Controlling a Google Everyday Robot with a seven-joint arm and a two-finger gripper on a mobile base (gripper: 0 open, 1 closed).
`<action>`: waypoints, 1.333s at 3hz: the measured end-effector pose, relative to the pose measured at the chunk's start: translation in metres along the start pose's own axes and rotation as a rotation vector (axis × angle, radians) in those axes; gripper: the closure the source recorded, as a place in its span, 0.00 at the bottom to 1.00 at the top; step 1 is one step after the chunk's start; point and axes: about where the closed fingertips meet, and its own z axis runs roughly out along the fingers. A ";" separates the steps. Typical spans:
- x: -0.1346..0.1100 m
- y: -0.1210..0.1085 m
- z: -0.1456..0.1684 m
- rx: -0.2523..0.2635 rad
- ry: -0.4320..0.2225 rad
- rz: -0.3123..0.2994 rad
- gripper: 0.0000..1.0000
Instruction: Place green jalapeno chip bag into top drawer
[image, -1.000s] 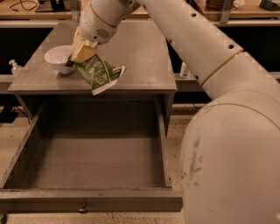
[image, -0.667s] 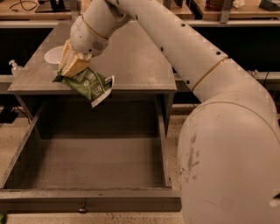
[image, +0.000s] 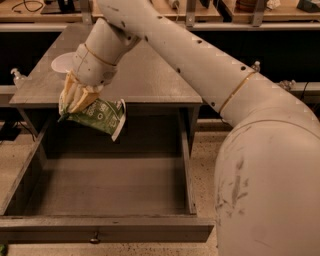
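The green jalapeno chip bag (image: 99, 116) hangs in the air, tilted, over the back left part of the open top drawer (image: 100, 187), just in front of the counter's front edge. My gripper (image: 75, 102) is shut on the bag's left end, its tan fingers (image: 82, 100) clamped over the top of it. The drawer is pulled far out, its grey inside bare, its front panel (image: 105, 230) at the bottom with a small round knob (image: 94, 239). My white arm reaches in from the right.
A grey countertop (image: 150, 75) stands behind the drawer. A white bowl (image: 62, 62) sits on its left side, partly hidden by my wrist. A small clear bottle (image: 17, 77) is at the counter's left edge. Shelving runs along the back.
My gripper has carried the bag from above the counter forward and down to the left, past the counter's edge, so it now hangs over the open drawer.
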 end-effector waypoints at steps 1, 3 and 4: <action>-0.002 0.026 -0.015 0.116 0.105 0.085 1.00; 0.020 0.023 -0.019 0.333 0.036 0.277 1.00; 0.032 0.033 0.000 0.311 0.001 0.237 1.00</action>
